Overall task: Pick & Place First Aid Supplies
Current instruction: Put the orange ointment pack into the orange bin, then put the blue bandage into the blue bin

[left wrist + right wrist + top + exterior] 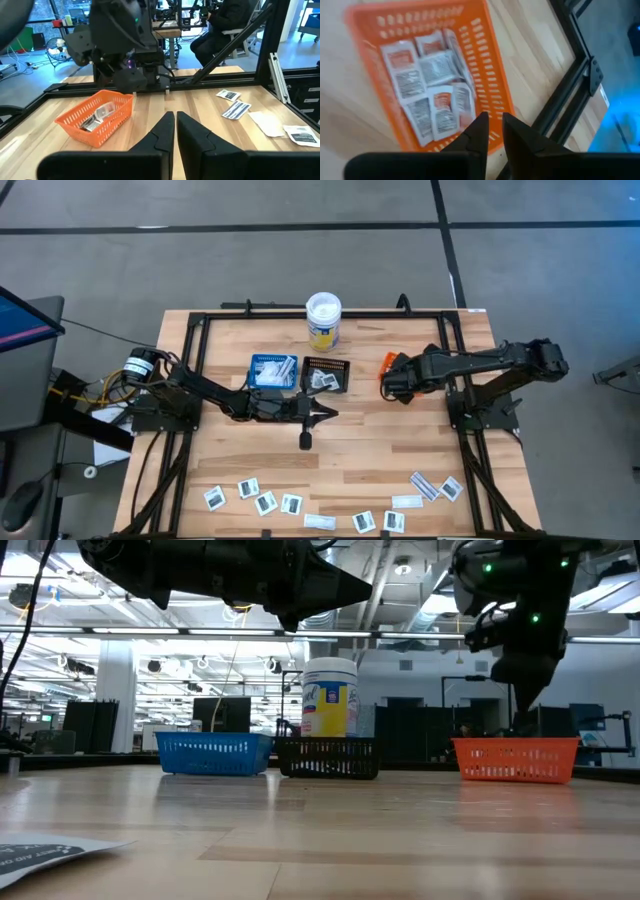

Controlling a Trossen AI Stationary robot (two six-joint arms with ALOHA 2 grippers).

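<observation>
The left end effector hangs above the middle of the bench, fingers together and empty, pointing toward the right arm. The right end effector hovers over the orange tray, fingers nearly together, holding nothing. Packets in the orange tray lie flat and overlapping, long axes mostly along the tray's length. More packets lie scattered along the bench's near edge, long axes pointing various ways; one striped packet lies angled diagonally. Further packets sit in the blue tray and the black tray.
</observation>
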